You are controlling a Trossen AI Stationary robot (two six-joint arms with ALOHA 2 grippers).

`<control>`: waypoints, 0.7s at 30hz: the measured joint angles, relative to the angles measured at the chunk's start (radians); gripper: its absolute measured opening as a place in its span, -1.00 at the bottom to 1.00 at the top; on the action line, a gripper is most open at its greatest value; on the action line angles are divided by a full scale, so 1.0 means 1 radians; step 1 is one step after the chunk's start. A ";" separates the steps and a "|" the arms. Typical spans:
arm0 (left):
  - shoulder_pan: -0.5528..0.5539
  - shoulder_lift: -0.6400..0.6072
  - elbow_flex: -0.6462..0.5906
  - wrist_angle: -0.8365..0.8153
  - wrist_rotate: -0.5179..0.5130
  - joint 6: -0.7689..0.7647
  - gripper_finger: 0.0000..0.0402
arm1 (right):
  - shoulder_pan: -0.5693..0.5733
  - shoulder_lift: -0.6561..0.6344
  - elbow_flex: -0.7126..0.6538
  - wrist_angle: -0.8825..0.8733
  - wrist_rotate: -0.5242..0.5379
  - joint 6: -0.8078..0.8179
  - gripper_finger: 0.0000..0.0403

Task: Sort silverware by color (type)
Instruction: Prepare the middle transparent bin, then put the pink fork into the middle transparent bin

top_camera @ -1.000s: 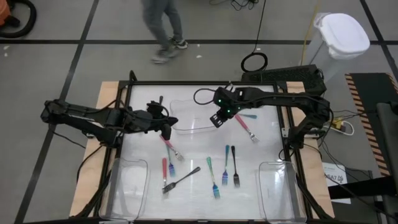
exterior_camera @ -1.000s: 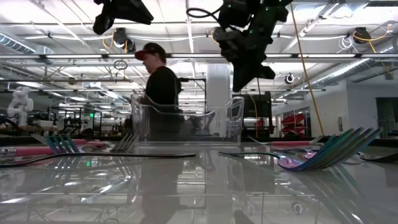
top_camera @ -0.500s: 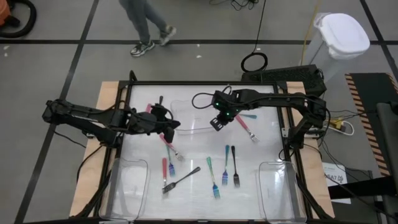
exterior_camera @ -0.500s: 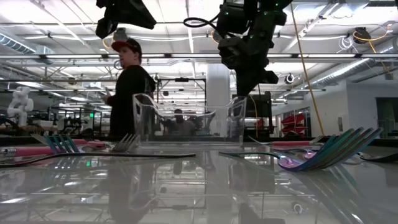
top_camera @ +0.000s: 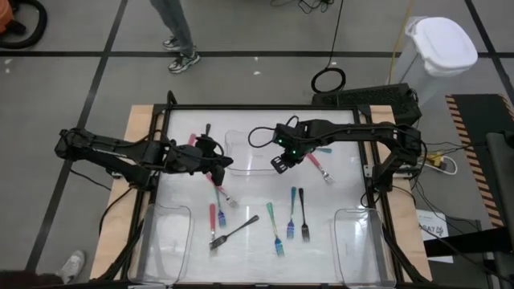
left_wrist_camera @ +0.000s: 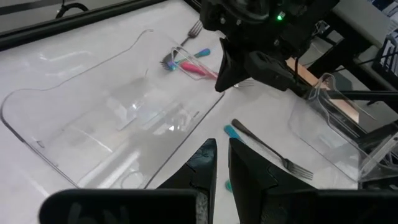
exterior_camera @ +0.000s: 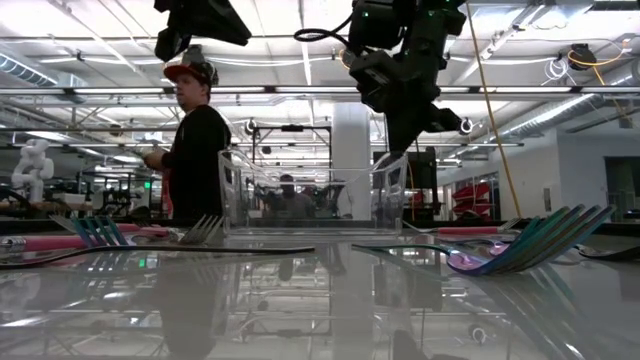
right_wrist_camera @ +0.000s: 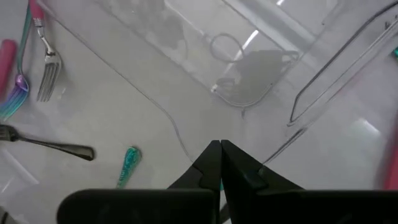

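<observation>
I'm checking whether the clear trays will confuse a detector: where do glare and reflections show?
Low view: the glossy table mirrors ceiling lights and the clear tray. High view: that tray is faint, mostly highlighted edges. Right wrist view: bright streaks along tray walls.

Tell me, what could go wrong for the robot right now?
Both grippers hang close together above the clear tray at the table's back: the left gripper at its left end, the right gripper at its right end, so the arms might bump. The right gripper's fingers are shut and empty, and could knock the tray's edge. The pink fork lies right under the left gripper and might get nudged.
</observation>
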 joint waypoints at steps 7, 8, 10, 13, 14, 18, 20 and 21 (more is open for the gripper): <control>0.000 0.000 0.000 0.000 0.027 0.004 -0.79 | -0.016 -0.058 0.101 -0.102 0.008 -0.009 -0.98; 0.000 0.000 0.000 0.000 0.032 0.004 -0.79 | -0.024 -0.066 0.117 -0.122 0.010 -0.018 -0.98; 0.000 0.000 0.000 0.000 0.034 0.004 -0.79 | -0.037 -0.090 0.137 -0.158 0.018 -0.034 -0.98; 0.000 0.000 0.000 0.000 0.034 0.004 -0.79 | -0.052 -0.129 0.146 -0.228 0.046 -0.069 -0.98; 0.000 0.000 0.000 0.000 0.036 0.004 -0.79 | -0.054 -0.139 0.146 -0.259 0.062 -0.084 -0.98; 0.000 0.000 0.000 0.000 0.048 0.002 -0.79 | -0.057 -0.164 0.146 -0.389 0.157 -0.133 -0.98; 0.000 0.000 0.000 0.000 0.049 0.002 -0.79 | -0.057 -0.168 0.146 -0.431 0.192 -0.153 -0.98; 0.000 0.000 0.000 0.000 0.049 0.002 -0.79 | -0.057 -0.168 0.143 -0.438 0.195 -0.163 -0.98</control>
